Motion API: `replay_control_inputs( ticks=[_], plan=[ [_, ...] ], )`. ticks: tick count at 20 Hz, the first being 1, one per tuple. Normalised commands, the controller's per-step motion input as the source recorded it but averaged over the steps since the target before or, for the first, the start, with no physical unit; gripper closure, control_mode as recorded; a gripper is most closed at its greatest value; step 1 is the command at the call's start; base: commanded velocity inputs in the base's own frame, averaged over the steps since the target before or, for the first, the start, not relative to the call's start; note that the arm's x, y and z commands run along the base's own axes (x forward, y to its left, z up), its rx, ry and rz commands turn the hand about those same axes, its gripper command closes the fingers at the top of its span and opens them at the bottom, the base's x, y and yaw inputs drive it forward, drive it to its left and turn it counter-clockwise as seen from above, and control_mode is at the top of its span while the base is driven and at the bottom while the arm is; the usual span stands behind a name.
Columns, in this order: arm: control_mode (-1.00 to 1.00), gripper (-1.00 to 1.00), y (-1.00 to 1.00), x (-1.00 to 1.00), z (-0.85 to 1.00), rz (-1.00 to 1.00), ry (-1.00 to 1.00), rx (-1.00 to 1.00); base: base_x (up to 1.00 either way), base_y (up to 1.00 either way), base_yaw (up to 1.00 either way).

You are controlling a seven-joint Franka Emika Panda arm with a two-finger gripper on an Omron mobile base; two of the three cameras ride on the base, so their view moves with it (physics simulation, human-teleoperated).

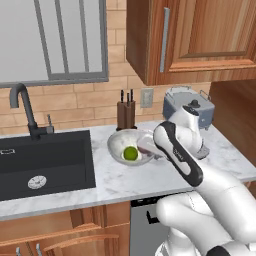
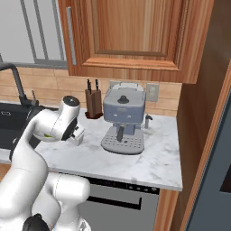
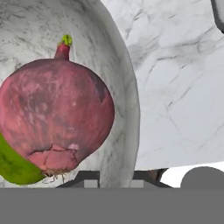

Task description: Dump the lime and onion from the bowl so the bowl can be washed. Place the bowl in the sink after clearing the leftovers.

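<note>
- Gripper [image 3: 113, 178] at lower centre of hand view, tips straddling the bowl [image 3: 124, 100] rim; grip cannot be told
- Onion [image 3: 54, 116] inside bowl, touching lime [image 3: 13, 166]
- Sink [image 1: 45, 162] at left of left base view

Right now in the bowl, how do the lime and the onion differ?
The lime is bright yellow-green; the onion is reddish-pink. The onion has a green-tipped stem and a rough root end; the lime looks plain and smooth. They lie together in the marbled bowl on the counter.
</note>
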Motion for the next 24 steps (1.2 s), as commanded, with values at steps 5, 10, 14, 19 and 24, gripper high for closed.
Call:
replay_control_inputs(
  ticks=[5,10,14,19,24],
  plan=[
    [-1.00,1.00,-0.07,-0.03,0.00,-0.04,0.00,0.00,0.00,0.00,0.00],
    [-1.00,1.00,0.00,0.00,0.00,0.00,0.00,0.00,0.00,0.00,0.00],
    [-1.00,1.00,0.00,0.00,0.00,0.00,0.00,0.00,0.00,0.00,0.00],
    [1.00,1.00,0.00,-0.06,0.00,0.00,0.00,0.00,-0.13,0.03,0.00],
    [1.00,1.00,0.00,0.00,0.00,0.00,0.00,0.00,-0.27,0.40,0.00]
  ],
)
